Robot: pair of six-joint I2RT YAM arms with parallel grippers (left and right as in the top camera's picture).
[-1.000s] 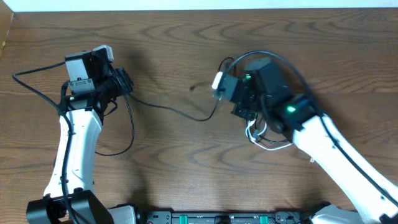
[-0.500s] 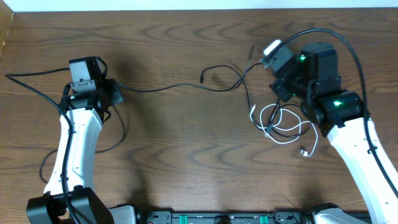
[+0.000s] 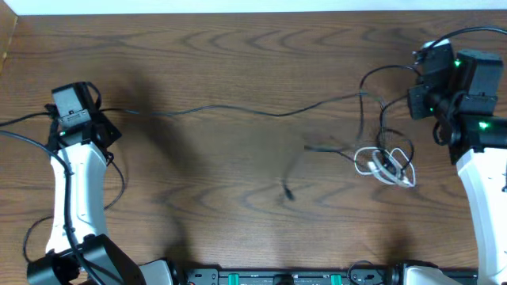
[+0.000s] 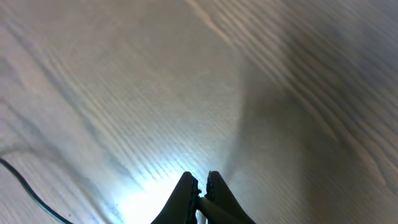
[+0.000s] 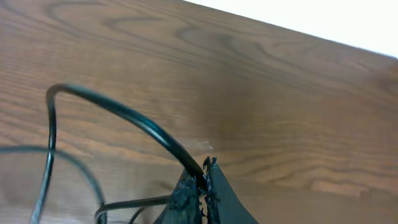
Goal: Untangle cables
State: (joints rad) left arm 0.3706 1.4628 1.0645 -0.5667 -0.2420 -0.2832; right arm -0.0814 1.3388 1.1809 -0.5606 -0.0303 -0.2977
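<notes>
A long black cable (image 3: 238, 111) runs nearly taut across the table between my two grippers. My left gripper (image 3: 107, 119) at the far left is shut on it partway along; in the left wrist view the jaws (image 4: 202, 186) pinch a thin cord. My right gripper (image 3: 413, 95) at the far right is shut on the black cable (image 5: 118, 112), with the jaws (image 5: 202, 174) clamped where it arches up. A short white cable (image 3: 388, 168) lies coiled below the right gripper, with black loops over it. Another black plug end (image 3: 289, 192) lies loose at centre front.
The thicker robot wires loop round the left arm (image 3: 67, 182) and above the right arm (image 3: 483, 182). The wooden table's far edge (image 3: 238, 11) meets a white wall. A dark cord (image 4: 18, 180) crosses the left wrist view's lower left corner.
Both arms moved apart, left arm leftward and right arm right and back, pulling the black cable out into a long line. The white coil shifted right.
</notes>
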